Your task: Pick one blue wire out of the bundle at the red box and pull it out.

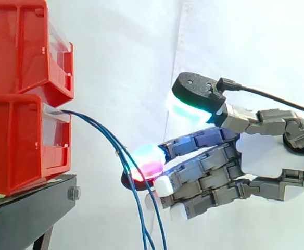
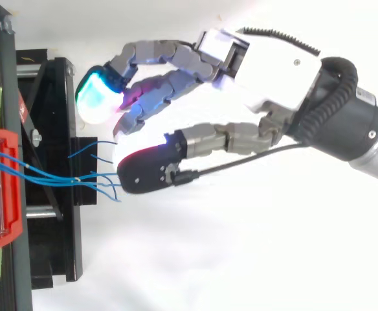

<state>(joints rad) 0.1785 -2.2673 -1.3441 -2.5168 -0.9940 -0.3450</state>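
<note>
Reaching in from right, hand (image 1: 273,156) held fingers outstretched and relaxed, clasping nothing. Blue wires (image 1: 89,120) left front of lower red box (image 1: 16,140), arced down beside black stand (image 1: 27,211). Red-glowing fingertip (image 1: 148,160) touched bundle at its bend; green-glowing pad (image 1: 186,107) stood above, apart. From overhead, wires (image 2: 46,176) ran from box to dark-backed fingertip (image 2: 147,173).

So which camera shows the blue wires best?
The side view: the blue wires arc from the lower red bin down, clear against the white curtain. The top view shows them fanning across the black stand.
</note>
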